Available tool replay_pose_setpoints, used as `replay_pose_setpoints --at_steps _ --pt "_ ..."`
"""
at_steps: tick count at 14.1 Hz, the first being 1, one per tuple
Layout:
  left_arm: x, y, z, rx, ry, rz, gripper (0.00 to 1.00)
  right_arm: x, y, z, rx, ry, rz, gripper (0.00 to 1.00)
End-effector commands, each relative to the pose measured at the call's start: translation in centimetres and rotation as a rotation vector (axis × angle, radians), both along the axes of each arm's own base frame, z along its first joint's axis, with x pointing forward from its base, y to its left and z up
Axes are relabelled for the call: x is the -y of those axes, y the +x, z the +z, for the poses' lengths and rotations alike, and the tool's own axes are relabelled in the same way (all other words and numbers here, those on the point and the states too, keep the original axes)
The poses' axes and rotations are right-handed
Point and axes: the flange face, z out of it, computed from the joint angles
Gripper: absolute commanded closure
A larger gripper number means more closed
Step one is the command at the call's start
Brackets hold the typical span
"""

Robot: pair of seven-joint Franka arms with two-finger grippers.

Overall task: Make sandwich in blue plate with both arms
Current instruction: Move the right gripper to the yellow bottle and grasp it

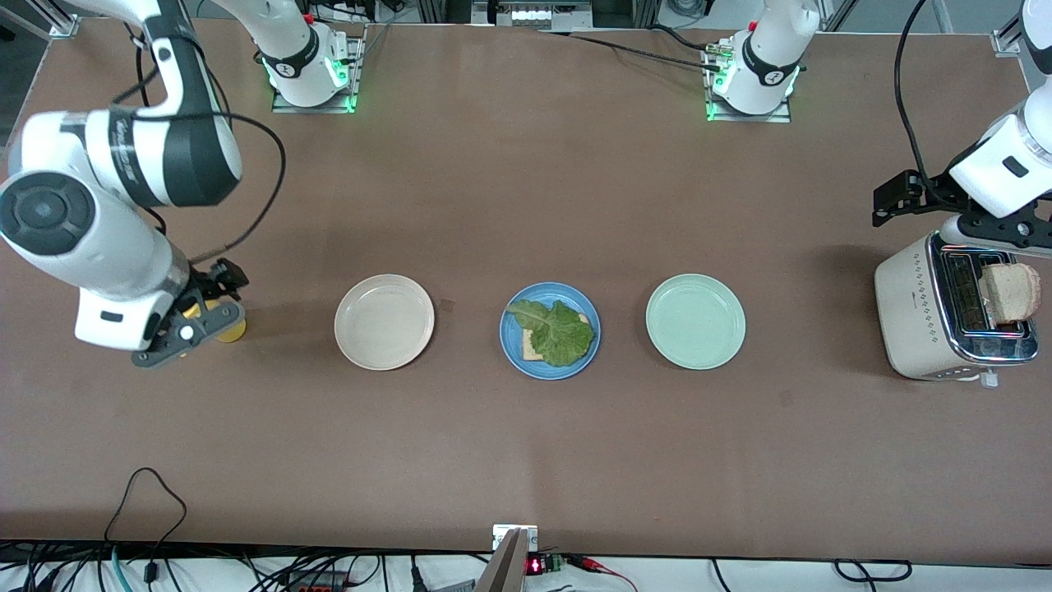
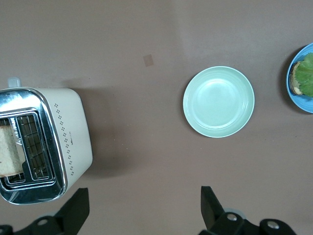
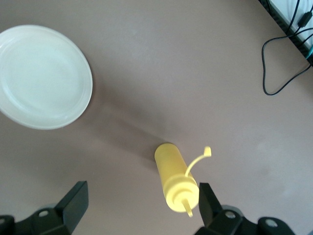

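Observation:
The blue plate [image 1: 514,355] lies mid-table, with a toast slice [image 1: 530,349] in it under a crinkled green lettuce leaf [image 1: 559,331]. Plate [image 2: 297,98] and lettuce [image 2: 306,73] also show at the edge of the left wrist view. Another bread slice [image 1: 1011,291] sticks up from a toaster slot [image 2: 7,152]. My left gripper [image 1: 990,234] hangs open over the toaster [image 2: 73,137], its jaws [image 2: 144,210] wide with only table between them. My right gripper [image 1: 193,327] is open above an upright yellow squeeze bottle [image 3: 172,175], which stands close to one finger [image 3: 206,201].
A cream-white plate [image 1: 384,321] lies between the blue plate and the yellow bottle [image 1: 232,327]. A pale green plate [image 1: 695,321] lies between the blue plate and the toaster [image 1: 912,316]. Cables [image 1: 144,501] trail along the table edge nearest the front camera.

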Motion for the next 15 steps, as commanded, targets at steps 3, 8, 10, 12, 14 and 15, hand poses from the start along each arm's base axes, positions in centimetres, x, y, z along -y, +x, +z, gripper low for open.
replay_pose_setpoints --at_steps 3,8,10,12,14,15 --pt "0.0 -0.5 0.9 -0.014 -0.005 0.008 0.00 5.3 -0.3 -0.3 -0.049 0.024 0.129 0.00" --pt "0.0 -0.6 1.1 -0.013 -0.005 0.004 0.00 19.0 -1.1 -2.3 -0.041 0.319 0.270 0.00" --pt "0.1 -0.6 1.1 -0.013 -0.005 0.002 0.00 23.3 -2.3 -4.3 -0.005 0.451 0.337 0.00" --pt "0.1 -0.6 1.1 -0.013 -0.005 0.004 0.00 26.5 -3.7 -7.1 0.037 0.583 0.405 0.00" --pt "0.1 -0.6 1.1 -0.013 -0.005 0.004 0.00 28.9 -5.3 -10.7 0.092 0.718 0.439 0.00" --pt "0.1 -0.6 1.1 -0.013 -0.005 0.004 0.00 29.6 -6.0 -12.0 0.117 0.767 0.454 0.00"
